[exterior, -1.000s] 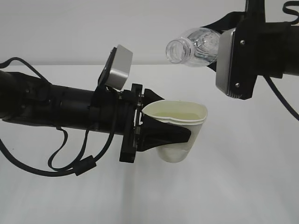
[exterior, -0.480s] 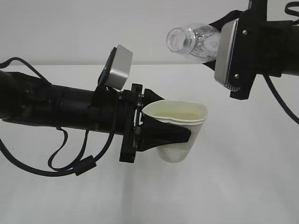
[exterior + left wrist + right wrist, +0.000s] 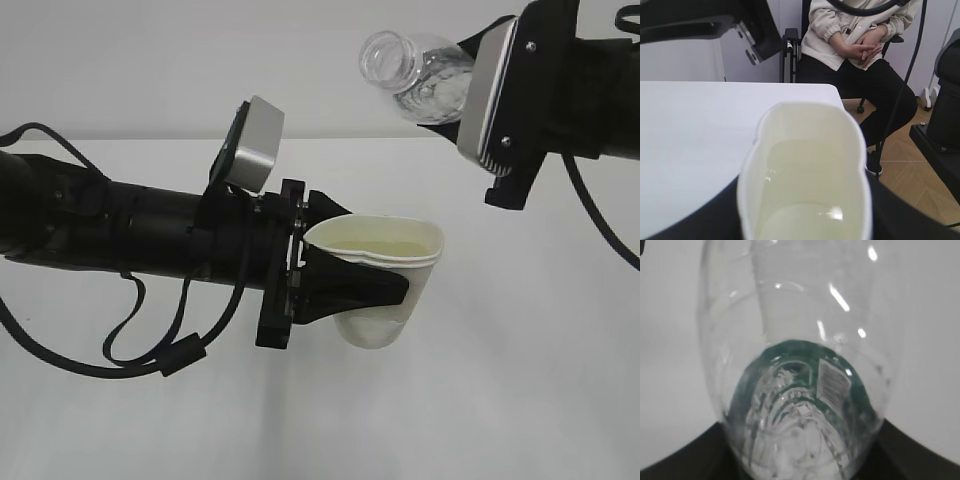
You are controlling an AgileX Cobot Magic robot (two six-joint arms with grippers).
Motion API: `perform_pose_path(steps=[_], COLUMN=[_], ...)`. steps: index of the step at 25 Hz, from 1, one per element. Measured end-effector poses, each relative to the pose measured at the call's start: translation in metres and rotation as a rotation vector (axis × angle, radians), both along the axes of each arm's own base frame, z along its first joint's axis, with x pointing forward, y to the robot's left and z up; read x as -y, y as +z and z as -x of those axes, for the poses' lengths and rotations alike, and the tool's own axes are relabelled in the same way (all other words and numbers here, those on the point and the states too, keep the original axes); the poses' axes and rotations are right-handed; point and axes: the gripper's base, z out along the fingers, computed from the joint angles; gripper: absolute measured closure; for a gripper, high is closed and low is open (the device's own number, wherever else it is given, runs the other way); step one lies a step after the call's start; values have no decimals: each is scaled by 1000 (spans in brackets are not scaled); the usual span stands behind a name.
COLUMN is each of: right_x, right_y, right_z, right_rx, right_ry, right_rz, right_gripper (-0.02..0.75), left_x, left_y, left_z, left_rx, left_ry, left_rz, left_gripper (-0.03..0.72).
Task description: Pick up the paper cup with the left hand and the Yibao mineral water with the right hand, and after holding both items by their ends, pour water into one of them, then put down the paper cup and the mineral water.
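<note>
The left end effector (image 3: pixel 385 290) is closed around the paper cup (image 3: pixel 382 275) and holds it up in the air above the white desk (image 3: pixel 520 380). The grip squeezes the cup, so its rim is bent out of round. The cup stands almost upright with its open mouth facing up. In the left wrist view there is clear water (image 3: pixel 805 220) low in the cup, so the pouring looks done, or close to done.

The right end effector (image 3: pixel 455 85) grips the Yibao mineral water (image 3: pixel 415 72) by its bottom end. Its jaws are mostly hidden behind the wrist camera, but the right wrist view shows the bottle sitting between the dark fingers. The bottle is high up, above the cup and a little to its right, well apart from it. Its long axis lies nearly flat, only a little tilted. The open neck points to the left and slightly up. It is hard to tell whether any water is left in the bottle.

What is left: both things must be set back down on the desk and let go.
</note>
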Motion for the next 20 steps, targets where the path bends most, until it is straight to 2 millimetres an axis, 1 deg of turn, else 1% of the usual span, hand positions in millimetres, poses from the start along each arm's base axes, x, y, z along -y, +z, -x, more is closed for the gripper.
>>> perform_pose_path(steps=[20], right_x=[0], right_y=[0], right_z=[0], right_rx=[-70], right_ry=[-35], right_rz=[-106], right_gripper=[318], left_x=[0], left_y=[0], left_z=[0], left_rx=[0], left_ry=[1], left_rz=[-1], left_gripper=[343])
